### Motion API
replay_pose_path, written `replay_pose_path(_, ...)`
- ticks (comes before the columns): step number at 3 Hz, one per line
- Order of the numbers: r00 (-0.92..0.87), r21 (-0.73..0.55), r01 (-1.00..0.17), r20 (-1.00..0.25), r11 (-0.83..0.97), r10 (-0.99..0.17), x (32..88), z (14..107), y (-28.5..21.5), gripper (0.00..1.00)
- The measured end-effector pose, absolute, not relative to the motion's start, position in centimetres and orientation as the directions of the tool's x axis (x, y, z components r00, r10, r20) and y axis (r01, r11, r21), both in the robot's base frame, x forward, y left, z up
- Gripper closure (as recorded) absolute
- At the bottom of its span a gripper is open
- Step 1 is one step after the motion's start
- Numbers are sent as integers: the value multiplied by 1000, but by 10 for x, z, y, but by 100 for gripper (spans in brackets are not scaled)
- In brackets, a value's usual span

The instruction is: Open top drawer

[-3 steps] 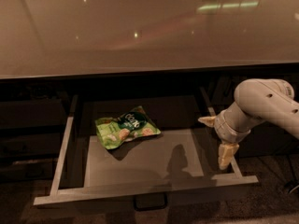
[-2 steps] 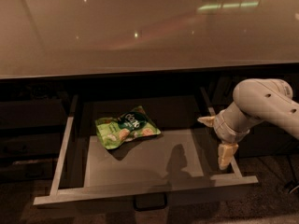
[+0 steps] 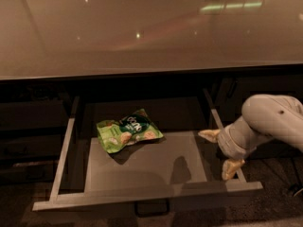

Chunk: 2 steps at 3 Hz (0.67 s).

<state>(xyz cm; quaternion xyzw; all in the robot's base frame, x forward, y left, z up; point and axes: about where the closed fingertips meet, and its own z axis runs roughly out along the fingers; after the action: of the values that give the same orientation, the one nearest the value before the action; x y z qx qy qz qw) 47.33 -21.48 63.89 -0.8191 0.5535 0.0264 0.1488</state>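
Top drawer [image 3: 142,193]: drawn far out from under the bench [image 3: 142,37], grey floor and both side rails in full view, front panel nearest the camera with its small dark loop handle [image 3: 152,207] centred just below the front rim. Long axis of the front running left to right; direction of travel straight toward the camera.

Inside the drawer, toward its back left: a green snack bag [image 3: 129,130], lying flat, well clear of the right rail.

At the drawer's right side, about halfway to the front: the gripper [image 3: 216,153], reaching in from the right on a pale arm [image 3: 270,119]. Fingers [image 3: 209,135] spread apart and pinching nothing, one over the drawer's floor just inside the right rail, the other lower, on or just above that rail near the front corner. Cannot tell whether either actually touches the rail.

Handle lying forward and to the left of the fingers, below the drawer's front rim and well apart from them.

Judging by the extension, opening done or very nearly so. If any more pull wanted, would call for a move to the handle, or a hook on the front rim, then a draw along the rails. Main risk: a snag on the right rail.
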Motion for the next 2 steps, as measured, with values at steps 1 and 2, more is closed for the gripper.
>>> replay_pose_path(1,432,-246,-890,-185,-384,-883,415,622,-222,0)
replay_pose_path(2,431,-246,-890,-185,-383,-883,415,622,-214,0)
